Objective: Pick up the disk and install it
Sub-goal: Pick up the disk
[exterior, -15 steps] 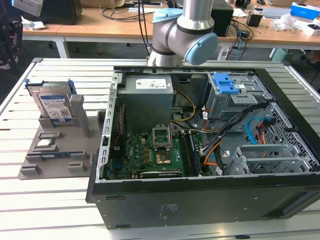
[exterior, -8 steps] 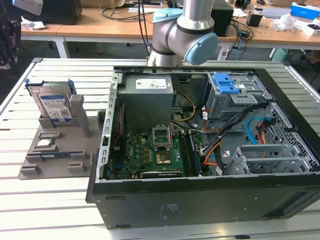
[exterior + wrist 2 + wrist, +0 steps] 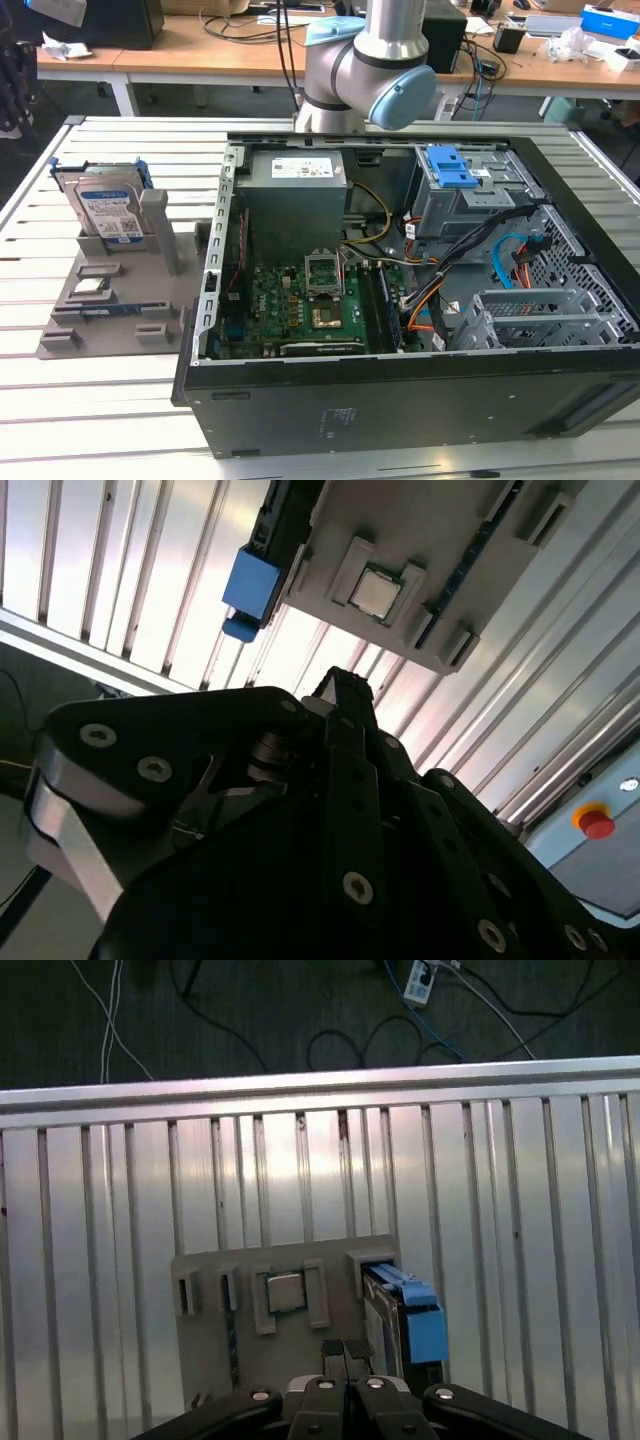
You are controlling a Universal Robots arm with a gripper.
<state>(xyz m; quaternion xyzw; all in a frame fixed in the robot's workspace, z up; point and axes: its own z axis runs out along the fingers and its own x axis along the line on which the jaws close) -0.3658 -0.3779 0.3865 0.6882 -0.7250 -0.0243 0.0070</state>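
Hovering over the grey holder [image 3: 205,1360], the gripper [image 3: 345,1352] has its fingertips pressed together with nothing between them (the first wrist view shows them side by side, meeting along a thin seam). The disk [image 3: 105,205] is untouched. It stands on edge in a slot at the holder's far corner, the one nearest the back edge of the slatted table [image 3: 100,420], with its label facing out and its blue carrier frame wrapping the rim. In the first wrist view the disk lies just beside the gripper's line, while the processor chip [image 3: 285,1290], seated mid-holder, sits farther off to the other side. The holder lies by the table's edge on the exterior view's left, and the open computer case [image 3: 400,410] stands right beside it, toward the table's middle.

I judge that the work stands at the approach to the pick, with nothing yet lifted. To do this step well, the gripper needs to be centred over the disk's upper edge rather than over the chip. The jaws should be spread wider than the disk is thick and lined up with its flat faces. The grip should close on the metal body near the middle of that edge, and the pull should run straight along the slot, since any tilt could jam the carrier frame against the slot walls.
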